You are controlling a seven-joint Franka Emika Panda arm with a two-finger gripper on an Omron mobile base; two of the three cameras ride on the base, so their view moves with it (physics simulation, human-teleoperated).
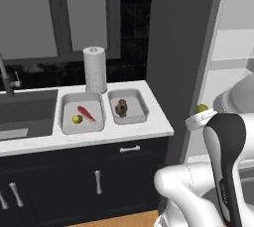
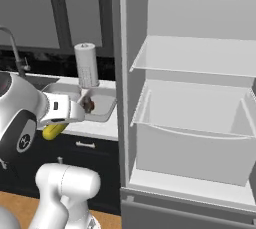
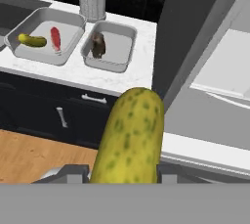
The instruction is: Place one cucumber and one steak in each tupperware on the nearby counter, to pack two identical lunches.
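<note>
My gripper (image 3: 124,171) is shut on a yellow-green cucumber (image 3: 131,135), held in the air to the right of the counter (image 1: 144,129), by the fridge. That cucumber's tip (image 1: 202,108) shows beside the hand, and it hangs under the hand (image 2: 54,130) in the right base view. The left tupperware (image 1: 65,103) holds another cucumber (image 1: 77,119) and a slim red steak (image 1: 86,113). The right tupperware (image 1: 140,98) holds a dark brown steak (image 1: 121,107). The hand view shows both trays (image 3: 29,56) (image 3: 122,47) ahead and to the left.
A paper towel roll (image 1: 95,70) stands behind the trays. The dark sink (image 1: 25,112) with its faucet lies left of them. A tall grey fridge (image 2: 195,98) stands open on the right with bare shelves, its side wall (image 1: 173,47) meeting the counter's end.
</note>
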